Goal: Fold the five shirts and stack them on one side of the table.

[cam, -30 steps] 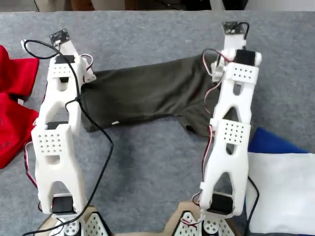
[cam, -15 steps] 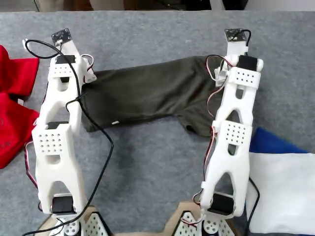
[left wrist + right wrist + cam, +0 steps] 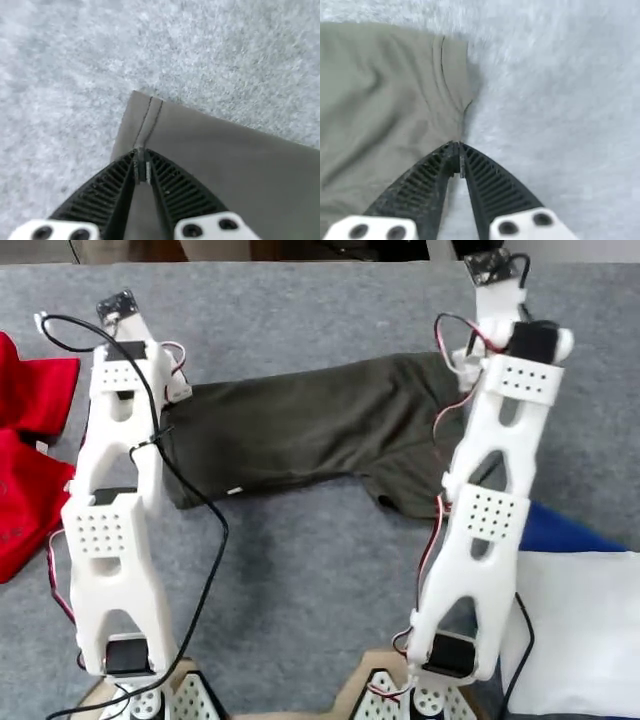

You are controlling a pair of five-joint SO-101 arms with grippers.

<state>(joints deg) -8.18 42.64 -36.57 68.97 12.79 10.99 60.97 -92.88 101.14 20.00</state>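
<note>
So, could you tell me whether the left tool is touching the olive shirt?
Touching: the left wrist view shows the left tool shut and empty at the olive shirt's hem.

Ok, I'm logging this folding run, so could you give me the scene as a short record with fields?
shirt in work: olive shirt, lying across the grey table between the arms
left tool: shut and empty at its hemmed corner
right tool: shut and empty above its edge at the opposite end
robot's left side: red shirts
robot's right side: white shirt overlapping a blue shirt
</note>
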